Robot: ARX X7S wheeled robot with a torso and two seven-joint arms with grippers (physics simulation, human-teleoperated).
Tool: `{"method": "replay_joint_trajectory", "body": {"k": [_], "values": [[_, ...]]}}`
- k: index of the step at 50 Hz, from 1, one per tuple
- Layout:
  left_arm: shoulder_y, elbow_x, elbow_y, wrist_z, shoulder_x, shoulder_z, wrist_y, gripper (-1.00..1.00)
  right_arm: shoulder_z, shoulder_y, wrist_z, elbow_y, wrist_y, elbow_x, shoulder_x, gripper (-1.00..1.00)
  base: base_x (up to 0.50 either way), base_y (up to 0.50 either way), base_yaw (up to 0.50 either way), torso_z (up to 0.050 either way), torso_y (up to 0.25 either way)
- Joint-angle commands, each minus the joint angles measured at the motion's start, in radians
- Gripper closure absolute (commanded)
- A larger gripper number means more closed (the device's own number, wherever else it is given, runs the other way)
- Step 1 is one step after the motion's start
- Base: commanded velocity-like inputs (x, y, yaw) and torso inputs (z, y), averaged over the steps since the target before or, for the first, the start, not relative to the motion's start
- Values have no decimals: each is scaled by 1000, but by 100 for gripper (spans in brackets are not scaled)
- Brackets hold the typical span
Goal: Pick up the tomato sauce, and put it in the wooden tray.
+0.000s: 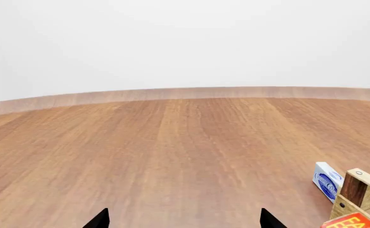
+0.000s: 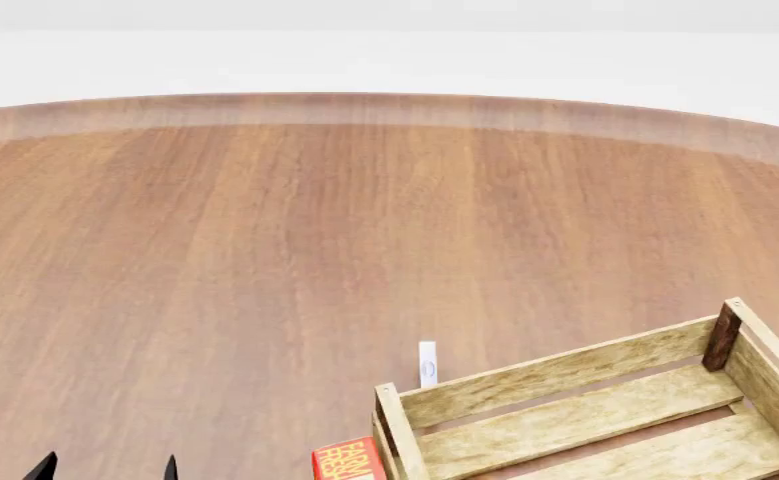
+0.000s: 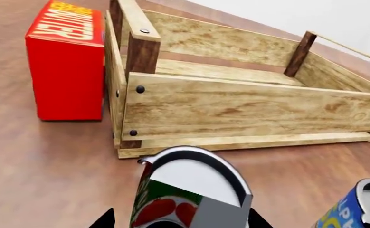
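The tomato sauce (image 3: 188,194) stands upright on the worktop (image 2: 296,250), just in front of the wooden tray (image 3: 248,107) and outside it. It sits between the two dark tips of the right gripper (image 3: 181,219), whose fingers are spread to either side of the can; whether they press on it yet cannot be told. That straddling placement suits a side grasp before a lift over the tray's near wall. A blue and yellow can (image 3: 355,209) stands close beside, so the approach leaves little room. A red box (image 3: 67,66) stands upright beside the tray's end. The left gripper (image 1: 185,221) hangs wide open over bare wood, holding nothing.
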Motion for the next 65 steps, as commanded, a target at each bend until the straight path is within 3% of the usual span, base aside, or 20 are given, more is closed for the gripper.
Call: {"method": "replay_joint_trajectory", "body": {"k": [1,2,3,20,26,32,43,52,65], "values": [[-1,-4,0,-4,-4,5,1,-100,-4,8,6,15,-6,6,0,-100,0,0,0,0,0],[-1,-4,-1,-4,-4,5,2,-100,-5,7,4,13,-6,8,1,-100,0,0,0,0,0],[-1,-4,0,-5,-4,5,1,-100,-4,6,5,10,0,11,1,100,0,0,0,0,0],[-3,-9,-1,-11,-9,12,3,-100,-1,-7,19,-26,-12,23,13,100,1,0,0,0,0],[-3,-11,-1,-13,-11,14,4,-100,18,-77,79,-116,-169,-8,39,100,0,0,0,0,0],[-4,-13,-1,-15,-12,17,5,-100,24,-104,106,-148,-215,-32,47,100,0,0,0,0,0],[-5,-16,-2,-19,-15,20,6,-100,92,-163,296,-133,-537,-268,43,100,0,0,0,0,0],[-5,-19,-2,-21,-18,24,7,-100,98,-173,345,-134,-602,-327,51,100,0,0,0,0,0],[-7,-22,-2,-26,-21,29,7,-100,84,-170,341,-201,-568,-320,61,100,0,0,0,0,0]]}}
